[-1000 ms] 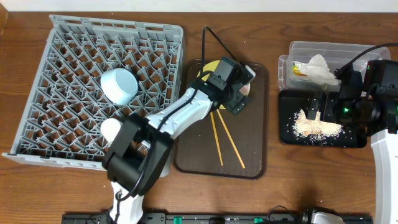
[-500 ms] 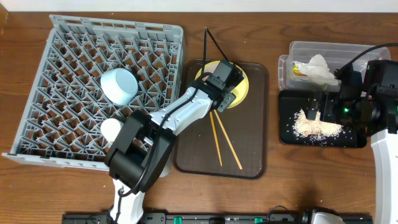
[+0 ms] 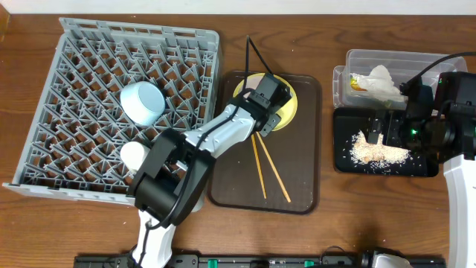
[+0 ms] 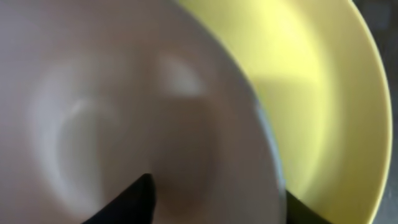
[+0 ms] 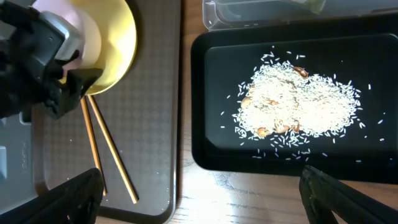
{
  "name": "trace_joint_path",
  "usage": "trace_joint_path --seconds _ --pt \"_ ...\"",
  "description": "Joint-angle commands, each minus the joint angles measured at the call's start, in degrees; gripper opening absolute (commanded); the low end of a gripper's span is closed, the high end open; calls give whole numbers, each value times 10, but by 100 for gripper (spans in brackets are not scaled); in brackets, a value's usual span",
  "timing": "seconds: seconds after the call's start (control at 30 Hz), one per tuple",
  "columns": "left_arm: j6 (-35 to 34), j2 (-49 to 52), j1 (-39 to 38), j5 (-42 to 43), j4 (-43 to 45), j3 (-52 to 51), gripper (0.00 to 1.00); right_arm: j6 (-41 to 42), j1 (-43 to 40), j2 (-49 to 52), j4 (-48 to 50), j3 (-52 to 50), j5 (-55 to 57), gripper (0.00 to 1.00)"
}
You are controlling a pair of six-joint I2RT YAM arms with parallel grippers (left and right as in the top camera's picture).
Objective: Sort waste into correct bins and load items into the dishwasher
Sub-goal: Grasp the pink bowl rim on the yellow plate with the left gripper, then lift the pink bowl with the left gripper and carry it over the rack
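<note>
My left gripper [image 3: 269, 106] reaches over the yellow plate [image 3: 290, 104] on the brown tray [image 3: 305, 175]. It is closing on the rim of the white bowl [image 4: 124, 93], one finger inside and one outside over the plate [image 4: 323, 93]. The arm hides most of the bowl from overhead; it shows in the right wrist view [image 5: 87, 34]. Two wooden chopsticks [image 3: 269, 167] lie on the tray. The light blue bowl [image 3: 142, 102] and small white cup [image 3: 132, 155] sit in the grey dish rack [image 3: 82, 59]. My right gripper [image 5: 199, 205] is open and empty by the black tray [image 3: 346, 160] of rice [image 5: 298, 106].
The clear tub [image 3: 357, 61] behind the black tray holds the crumpled napkin [image 3: 383, 80] and the green-and-orange wrapper [image 3: 357, 84]. A strip of bare wood [image 5: 249, 199] separates the brown tray from the black tray. A black cable [image 3: 256, 56] runs behind the plate.
My left gripper has moved a little left over the plate with the white bowl, so more of the yellow plate shows. The right arm has not moved.
</note>
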Motion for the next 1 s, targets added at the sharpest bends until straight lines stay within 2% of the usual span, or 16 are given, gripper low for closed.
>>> trace_joint_path --seconds 0.0,0.2,0.3,0.5,0.77,0.87,0.97 --pt "-1 1 1 1 5 -1 42 2 -6 -3 -2 9 1 98" --pt "-1 -18 1 1 10 -1 15 2 -6 -3 -2 9 1 98" --pt "-1 -30 1 1 12 -1 6 2 -6 -3 -2 9 1 98" --pt "-39 -70 1 2 11 -1 6 2 -6 -3 -2 9 1 98" --pt "-103 -175 16 4 -17 -1 6 2 -6 -3 -2 9 1 98" --pt "-107 -208 47 84 -27 -1 6 2 -6 -3 -2 9 1 98" --pt "-127 -227 103 208 -25 -1 6 2 -6 -3 -2 9 2 97"
